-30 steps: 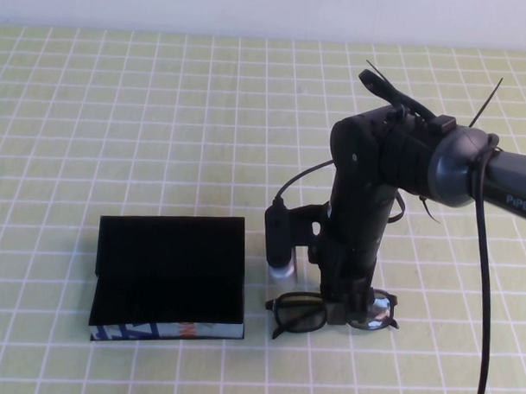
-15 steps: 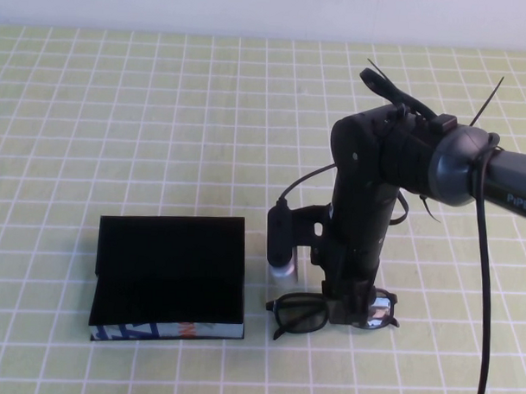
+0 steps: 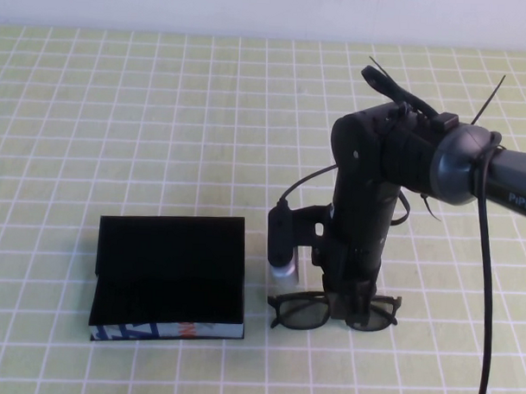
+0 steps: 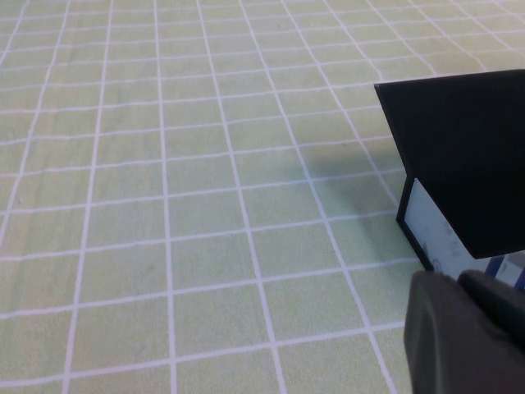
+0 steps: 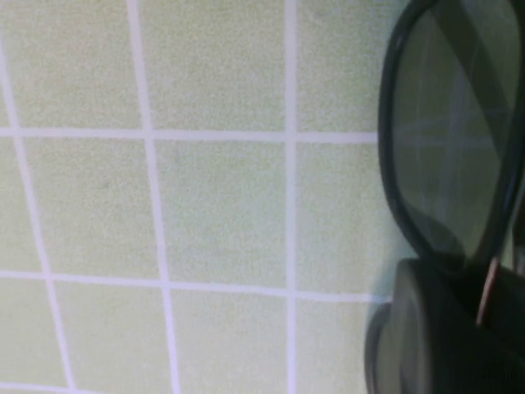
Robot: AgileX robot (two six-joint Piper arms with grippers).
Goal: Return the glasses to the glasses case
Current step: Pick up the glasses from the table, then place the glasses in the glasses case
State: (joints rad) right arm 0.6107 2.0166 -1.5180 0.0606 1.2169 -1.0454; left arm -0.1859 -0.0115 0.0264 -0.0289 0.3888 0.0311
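Observation:
The glasses (image 3: 300,312) lie on the green grid cloth just right of the glasses case (image 3: 170,263). The case is open, its black lid leaning back and its blue-and-white side facing the front. My right gripper (image 3: 346,309) points straight down and is shut on the bridge of the glasses. The right wrist view shows one greyish lens (image 5: 451,123) right by a dark finger (image 5: 426,336). My left gripper (image 4: 458,283) does not show in the high view. It is shut and empty, held above the cloth, clear of the case.
The right arm's wrist camera (image 3: 283,245) hangs between the case and the gripper, close above the cloth. The green grid cloth (image 3: 162,116) stretches behind and left of the case. A cable (image 3: 483,282) hangs down the right side.
The glasses have swung from a tilted pose to lie level and square to the front edge. The right gripper has closed on their bridge.

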